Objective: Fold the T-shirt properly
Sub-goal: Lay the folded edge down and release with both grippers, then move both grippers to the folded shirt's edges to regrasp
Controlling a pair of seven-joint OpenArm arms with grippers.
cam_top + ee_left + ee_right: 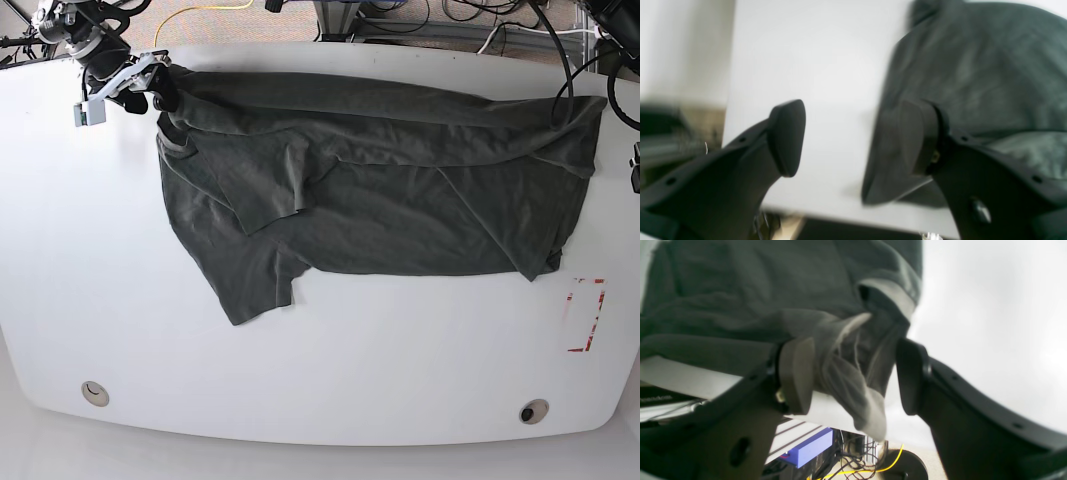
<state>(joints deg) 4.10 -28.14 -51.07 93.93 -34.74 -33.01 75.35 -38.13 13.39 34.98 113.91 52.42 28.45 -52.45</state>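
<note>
the right gripper [855, 375] has its jaws parted, and a bunched fold of the t-shirt [380, 200] lies on the table well below them — the cloth touches neither pad, so the jaws are not pressed shut on it. in the base view this gripper [160, 95] sits at the far left corner of the white table [320, 380], right at the shirt's neck end.

the left gripper [853, 138] stands part open with only bare tabletop between the fingers; one finger [917, 136] is in front of a corner of the dark fabric [973, 66], and whether it touches is hard to tell through the blur. nothing is held there. in the base view this gripper is almost out of frame at the right edge.

the charcoal shirt is spread across the far half of the table from the left corner to the right edge, wrinkled, with a sleeve flopped toward the near side on the left. near the right edge — just beside the hem — is a small red-outlined marker [585, 315] on the tabletop.
</note>
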